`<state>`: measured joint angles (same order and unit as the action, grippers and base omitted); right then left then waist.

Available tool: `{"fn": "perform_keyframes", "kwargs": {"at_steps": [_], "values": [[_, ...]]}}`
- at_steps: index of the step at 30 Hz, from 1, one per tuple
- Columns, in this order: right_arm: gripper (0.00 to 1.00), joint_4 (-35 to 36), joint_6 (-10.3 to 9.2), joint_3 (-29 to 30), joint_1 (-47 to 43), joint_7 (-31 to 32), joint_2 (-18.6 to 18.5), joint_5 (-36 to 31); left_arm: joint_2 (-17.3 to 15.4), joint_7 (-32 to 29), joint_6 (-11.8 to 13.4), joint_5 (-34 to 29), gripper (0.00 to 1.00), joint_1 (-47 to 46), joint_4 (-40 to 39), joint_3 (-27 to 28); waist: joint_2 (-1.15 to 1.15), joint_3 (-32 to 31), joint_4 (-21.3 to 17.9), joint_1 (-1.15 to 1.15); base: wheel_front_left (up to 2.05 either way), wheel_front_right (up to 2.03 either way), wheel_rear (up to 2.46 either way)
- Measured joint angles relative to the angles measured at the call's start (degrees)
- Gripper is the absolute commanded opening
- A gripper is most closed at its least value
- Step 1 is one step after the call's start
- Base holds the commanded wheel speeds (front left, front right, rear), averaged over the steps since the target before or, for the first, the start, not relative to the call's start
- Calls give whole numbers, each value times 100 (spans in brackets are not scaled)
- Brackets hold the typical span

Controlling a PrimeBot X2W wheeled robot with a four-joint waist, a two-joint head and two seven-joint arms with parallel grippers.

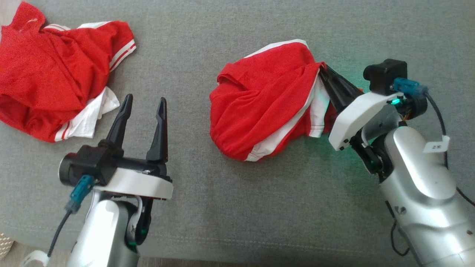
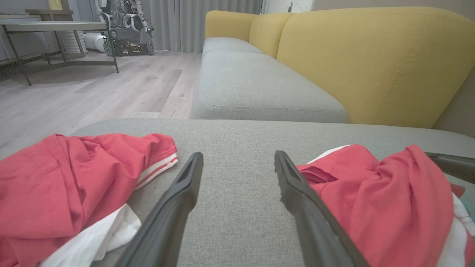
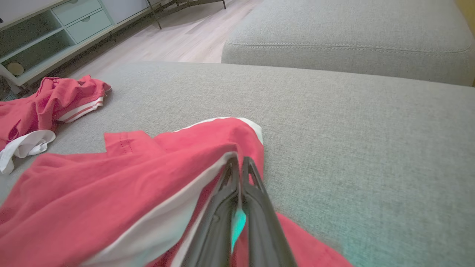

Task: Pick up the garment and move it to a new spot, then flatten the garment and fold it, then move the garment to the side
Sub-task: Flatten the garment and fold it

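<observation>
A crumpled red garment with white trim lies bunched on the grey couch seat, right of centre. My right gripper is shut on its right edge, the fingertips buried in a fold. In the right wrist view the two fingers press together on the cloth. My left gripper stands open over bare cushion, left of that garment and touching nothing. Its fingers spread wide in the left wrist view, with the garment just to their right.
A second red and white garment lies heaped at the far left, also in the wrist views. The seat's front edge runs along the bottom. A yellow backrest, another grey cushion, wood floor and a table lie beyond.
</observation>
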<state>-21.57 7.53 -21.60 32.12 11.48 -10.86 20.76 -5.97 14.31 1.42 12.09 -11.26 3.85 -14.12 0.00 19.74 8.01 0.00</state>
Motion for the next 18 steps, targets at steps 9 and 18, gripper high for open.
{"fn": "perform_keyframes", "kwargs": {"at_steps": [9, 18], "values": [[100, -379, 0, 68, -7, -933, 110, 146, 87, 0, -77, -94, 100, 2, 94, 130, 0, -37, -83, 0, 0, 0, 0], [100, 336, 0, 524, -792, -1330, 93, 196, 86, 0, -144, -192, 100, 81, 174, 222, 0, -298, -350, 0, 0, 0, 0]]}}
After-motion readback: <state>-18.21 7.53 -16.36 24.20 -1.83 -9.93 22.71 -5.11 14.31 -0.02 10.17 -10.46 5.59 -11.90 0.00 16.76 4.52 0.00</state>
